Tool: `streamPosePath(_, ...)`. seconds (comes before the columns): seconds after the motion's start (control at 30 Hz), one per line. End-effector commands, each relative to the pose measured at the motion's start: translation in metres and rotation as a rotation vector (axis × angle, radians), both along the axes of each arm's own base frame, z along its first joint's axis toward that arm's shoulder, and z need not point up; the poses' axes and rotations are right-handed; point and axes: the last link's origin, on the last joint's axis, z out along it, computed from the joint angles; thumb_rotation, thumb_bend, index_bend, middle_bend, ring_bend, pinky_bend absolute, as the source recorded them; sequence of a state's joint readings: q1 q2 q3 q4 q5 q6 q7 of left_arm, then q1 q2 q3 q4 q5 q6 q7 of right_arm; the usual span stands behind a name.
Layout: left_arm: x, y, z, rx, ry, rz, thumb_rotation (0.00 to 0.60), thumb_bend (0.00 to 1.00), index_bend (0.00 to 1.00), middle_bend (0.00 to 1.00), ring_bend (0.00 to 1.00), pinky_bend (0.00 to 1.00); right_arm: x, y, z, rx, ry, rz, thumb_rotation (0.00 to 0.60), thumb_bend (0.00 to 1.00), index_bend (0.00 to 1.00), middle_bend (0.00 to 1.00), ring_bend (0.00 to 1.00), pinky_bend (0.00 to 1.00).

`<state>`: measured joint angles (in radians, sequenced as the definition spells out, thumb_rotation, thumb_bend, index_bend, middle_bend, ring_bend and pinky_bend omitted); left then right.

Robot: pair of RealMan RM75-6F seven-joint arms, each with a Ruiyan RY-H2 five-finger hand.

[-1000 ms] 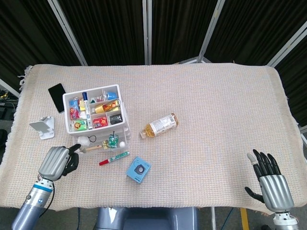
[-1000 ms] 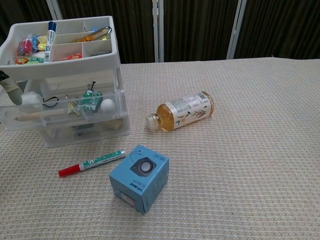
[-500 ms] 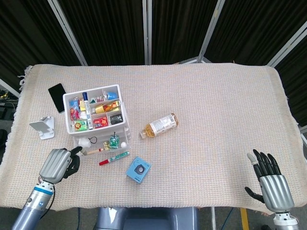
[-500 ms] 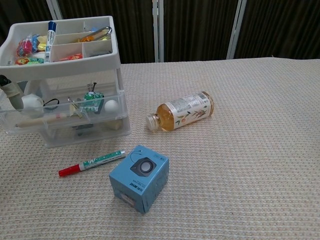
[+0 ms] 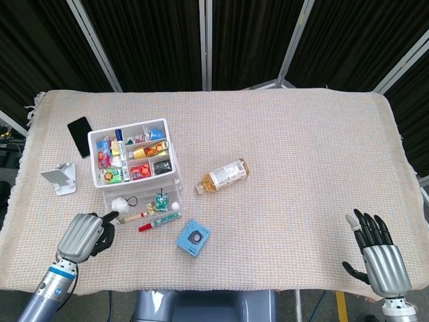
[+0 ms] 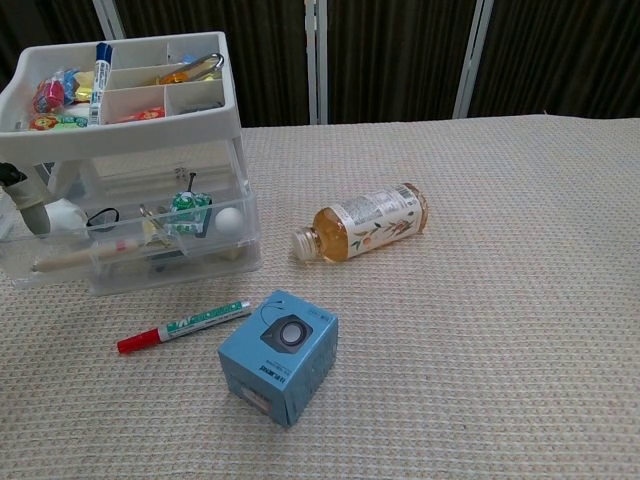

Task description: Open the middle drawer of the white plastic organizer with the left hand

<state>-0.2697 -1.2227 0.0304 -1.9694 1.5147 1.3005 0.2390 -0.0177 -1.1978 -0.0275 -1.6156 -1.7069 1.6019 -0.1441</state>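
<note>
White plastic organizer (image 5: 137, 157) at the left of the table, its middle drawer (image 6: 130, 245) drawn out toward the robot and showing small loose items. The left hand (image 5: 84, 235) has fingers curled, one fingertip hooked at the drawer's front left corner — whether it truly grips cannot be told. The right hand (image 5: 379, 258) rests apart, fingers spread, holding nothing. The drawer looks light, thin-walled and slick — best pulled by its front lip, evenly, lest the organizer slide.

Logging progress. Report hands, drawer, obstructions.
Left hand touching the middle drawer at its front left corner; drawer pulled well out. Right hand open, idle at table edge. Marker lies just in front of drawer.
</note>
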Motion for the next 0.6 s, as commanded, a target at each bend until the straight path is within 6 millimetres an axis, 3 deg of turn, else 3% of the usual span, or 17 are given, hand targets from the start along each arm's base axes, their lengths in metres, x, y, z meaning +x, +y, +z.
streamPosePath(0.03, 0.002, -0.003, 0.000, -0.007, -0.007, -0.006, 0.600, 0.79, 0.44, 0.78, 0.81, 0.63, 0.000, 0.000, 0.000, -0.001, 0.000, 0.000, 0.600, 0.02, 0.00, 0.00, 0.00, 0.00)
streamPosePath(0.37, 0.006, -0.014, 0.003, -0.019, -0.015, -0.038, 0.600, 0.79, 0.44, 0.78, 0.81, 0.63, 0.000, 0.000, 0.000, 0.000, 0.000, 0.000, 0.600, 0.02, 0.00, 0.00, 0.00, 0.00)
streamPosePath(0.53, 0.004, -0.012, 0.005, 0.000, -0.021, -0.034, 0.600, 0.77, 0.39, 0.78, 0.81, 0.63, 0.000, 0.000, 0.000, 0.002, 0.001, -0.001, 0.600, 0.02, 0.00, 0.00, 0.00, 0.00)
streamPosePath(0.6, 0.004, -0.011, 0.008, 0.024, -0.018, -0.036, 0.600, 0.72, 0.35, 0.78, 0.80, 0.63, 0.000, 0.000, 0.000, 0.002, 0.001, -0.001, 0.600, 0.02, 0.00, 0.00, 0.00, 0.00)
